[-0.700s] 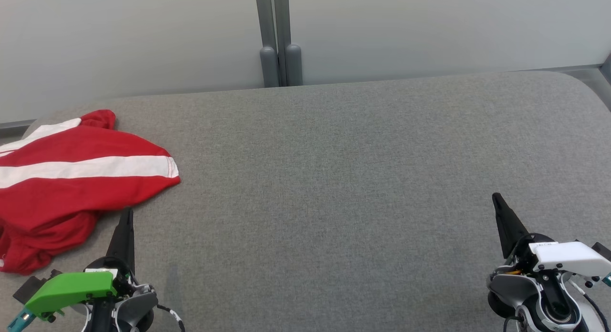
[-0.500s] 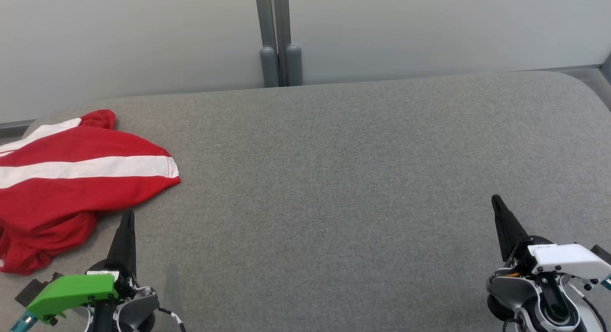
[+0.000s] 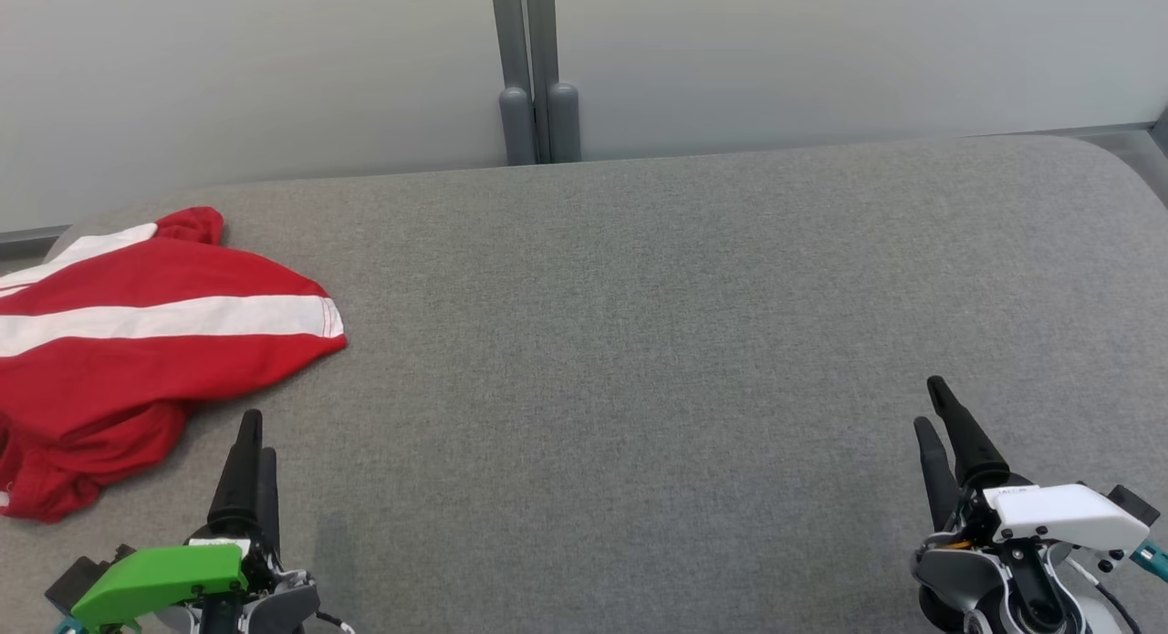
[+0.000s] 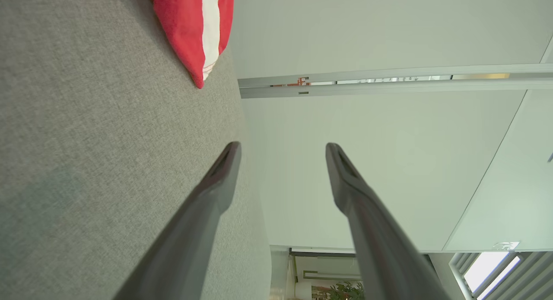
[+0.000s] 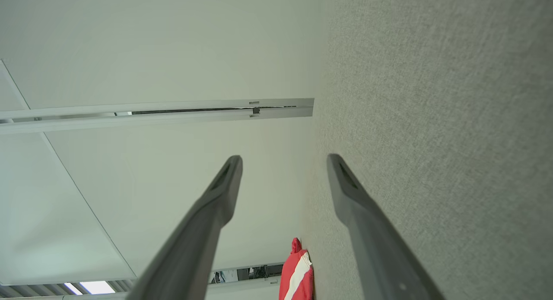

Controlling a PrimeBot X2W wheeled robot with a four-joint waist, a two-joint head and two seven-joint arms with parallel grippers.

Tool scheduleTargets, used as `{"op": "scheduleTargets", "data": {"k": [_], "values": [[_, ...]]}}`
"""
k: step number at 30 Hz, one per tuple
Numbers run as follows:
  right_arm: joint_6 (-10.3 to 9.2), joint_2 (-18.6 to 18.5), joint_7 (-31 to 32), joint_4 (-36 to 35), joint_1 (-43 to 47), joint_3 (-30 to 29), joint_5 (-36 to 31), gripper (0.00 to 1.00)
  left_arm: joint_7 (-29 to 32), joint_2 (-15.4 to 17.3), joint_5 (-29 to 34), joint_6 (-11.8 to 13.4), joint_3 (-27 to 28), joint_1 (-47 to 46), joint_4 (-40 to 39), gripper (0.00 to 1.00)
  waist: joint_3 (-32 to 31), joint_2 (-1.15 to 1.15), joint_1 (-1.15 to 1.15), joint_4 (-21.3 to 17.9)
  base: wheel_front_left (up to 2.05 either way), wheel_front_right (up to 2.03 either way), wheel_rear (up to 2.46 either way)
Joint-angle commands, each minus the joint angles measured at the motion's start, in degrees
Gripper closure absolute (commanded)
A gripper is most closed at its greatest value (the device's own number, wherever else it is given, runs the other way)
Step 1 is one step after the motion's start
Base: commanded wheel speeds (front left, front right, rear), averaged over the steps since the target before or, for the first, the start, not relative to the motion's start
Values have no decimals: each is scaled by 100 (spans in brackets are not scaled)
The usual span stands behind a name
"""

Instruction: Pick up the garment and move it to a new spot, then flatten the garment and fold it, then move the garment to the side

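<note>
Small change since a moment ago: both arms have eased back toward the robot and rolled a bit. The left fingers [image 3: 239, 483] now show as a stacked pair where only one was showing, and the same goes for the right fingers [image 3: 963, 438]. The red garment with broad white stripes [image 3: 164, 369] hasn't budged.

For placing things I'll use the dark grey twin post [image 3: 538, 114] on the back wall. The garment lies crumpled on the grey fabric-covered surface [image 3: 639, 342], well left of the post and nearer the robot, running off the left edge of the head view. Its long axis goes roughly left to right, following the stripe. The left fingers are also left of the post and nearer still, and the right fingers are well to the post's right.

Both pairs are spread wide with nothing between them, and both wrist views show it clearly.

The relation that matters is that the garment's near hem sits just ahead of the left fingertips and a bit to their left, close but not touching. The right pair is well apart from it. So I'd say the pickup hasn't started, and the left arm is the obvious one to go in, forward and leftward onto that hem.
</note>
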Motion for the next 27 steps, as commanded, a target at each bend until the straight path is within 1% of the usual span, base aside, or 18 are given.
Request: {"op": "scheduleTargets", "data": {"k": [1, 6, 10, 12, 14, 21, 27], "values": [[1, -67, -80, -173, -178, 81, -77, 0, -70, 34, 150, -12, -37, -158, -152, 0, 2, 0, 0, 3, 0, 0, 0], [2, -138, -216, -293, -236, 259, -283, 0, -195, 48, 634, -13, -57, -168, -247, 0, 9, 0, 0, 8, 0, 0, 0], [2, -149, -315, -350, -254, 325, -587, 0, -292, 42, 1064, -14, -93, -163, -331, 0, 13, 0, 0, 15, 0, 0, 0], [2, -144, -363, -381, -266, 384, -686, 0, -339, 41, 1346, -15, -109, -162, -362, 0, 14, 0, 0, 19, 0, 0, 0], [2, -164, -408, -410, -279, 431, -828, 0, -386, 61, 1758, -16, -158, -162, -401, 0, 16, 0, 0, 23, 0, 0, 0], [2, -221, -568, -485, -307, 586, -1542, 0, -544, 47, 2826, -15, -222, -135, -468, 0, 28, 0, 0, 36, 0, 0, 0], [2, -213, -690, -517, -335, 633, -2286, 0, -666, 46, 3704, 103, -273, -157, -527, 0, 43, 0, 0, 38, 0, 0, 0]]}}
